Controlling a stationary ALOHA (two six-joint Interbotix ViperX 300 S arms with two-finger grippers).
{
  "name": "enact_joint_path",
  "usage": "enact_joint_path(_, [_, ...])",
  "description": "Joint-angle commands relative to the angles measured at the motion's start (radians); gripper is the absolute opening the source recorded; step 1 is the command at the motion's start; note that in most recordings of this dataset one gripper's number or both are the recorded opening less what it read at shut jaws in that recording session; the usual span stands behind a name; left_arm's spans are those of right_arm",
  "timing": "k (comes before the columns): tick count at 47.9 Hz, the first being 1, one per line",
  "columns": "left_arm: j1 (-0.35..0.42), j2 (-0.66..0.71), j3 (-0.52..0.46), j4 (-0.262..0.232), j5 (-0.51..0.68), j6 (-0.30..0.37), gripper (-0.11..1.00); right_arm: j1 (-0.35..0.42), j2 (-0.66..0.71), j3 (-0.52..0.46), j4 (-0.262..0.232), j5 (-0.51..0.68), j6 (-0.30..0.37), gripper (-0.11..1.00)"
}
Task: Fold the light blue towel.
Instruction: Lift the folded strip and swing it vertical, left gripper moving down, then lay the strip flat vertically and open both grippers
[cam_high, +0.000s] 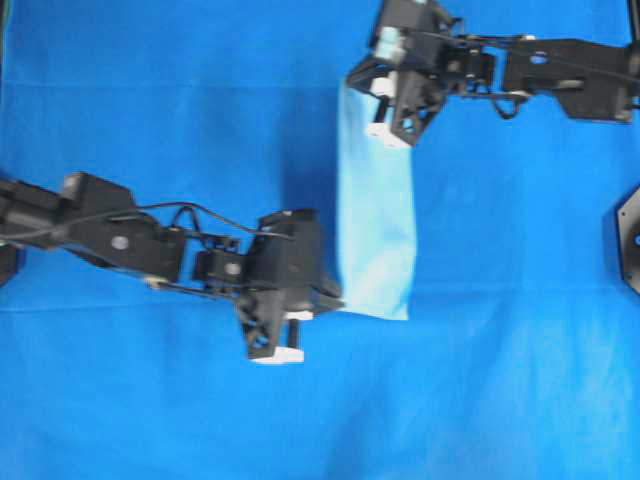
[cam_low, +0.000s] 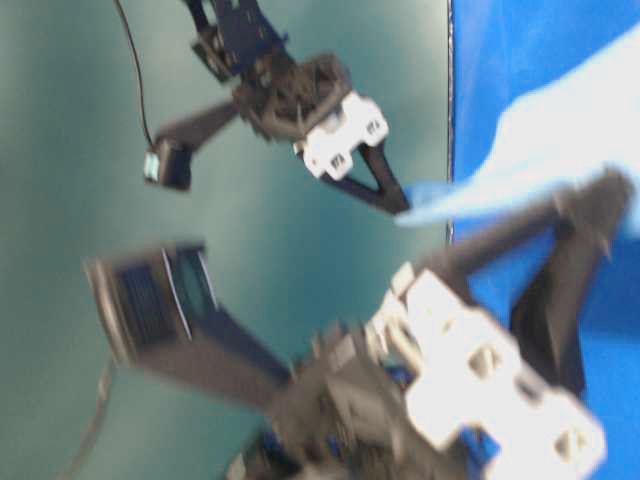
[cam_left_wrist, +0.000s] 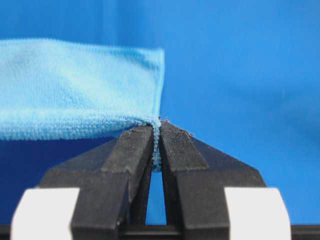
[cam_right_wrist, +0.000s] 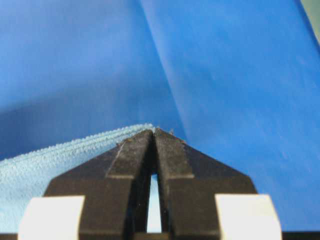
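Note:
The light blue towel lies as a long folded strip in the middle of the overhead view, its left edge lifted off the sheet. My left gripper is shut on the strip's near left corner. In the left wrist view the hem is pinched between the fingertips of the left gripper, and the towel spreads away to the left. My right gripper is shut on the far left corner. In the right wrist view the layered towel edge runs into the right gripper's closed tips.
A large royal-blue sheet covers the whole table under the towel. A black fixture sits at the right edge. In the blurred table-level view both grippers hold the towel in front of a teal wall.

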Motion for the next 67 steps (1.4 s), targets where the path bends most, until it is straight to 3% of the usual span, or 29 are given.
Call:
enact_joint_path(1, [-0.018,-0.051,0.031,-0.002,-0.032,-0.003,0.04,0.0,0.002,-0.049,0.002,-0.003,0.003,0.02])
enact_joint_path(24, [-0.011,-0.051,0.043,0.0,-0.052,0.005,0.04,0.009,0.009,-0.048,-0.003,-0.006,-0.005,0.02])
enact_joint_path(27, [-0.008,-0.049,0.038,0.002,-0.052,0.008,0.1,0.009,0.011,-0.046,-0.003,-0.008,-0.006,0.02])
enact_joint_path(33, [-0.005,-0.049,0.037,0.002,-0.051,0.015,0.35,0.011,0.009,-0.046,-0.006,-0.011,-0.014,0.04])
enact_joint_path(40, [0.0,-0.06,0.028,0.002,-0.037,0.037,0.64,0.017,0.008,-0.048,-0.021,-0.006,-0.023,0.45])
enact_joint_path(45, [0.005,-0.083,0.02,0.003,-0.002,0.058,0.75,0.017,-0.002,-0.044,-0.021,-0.002,-0.025,0.65])
enact_joint_path(50, [0.005,-0.135,0.018,0.003,0.08,0.067,0.74,0.02,-0.029,-0.038,-0.021,0.011,-0.025,0.57])
enact_joint_path(57, [0.003,-0.23,0.032,0.003,0.161,0.067,0.74,0.037,-0.097,-0.008,-0.021,0.029,-0.026,0.58])
enact_joint_path(67, [0.051,-0.38,0.107,0.005,0.153,0.075,0.74,0.098,-0.256,0.084,-0.02,0.035,-0.014,0.58])
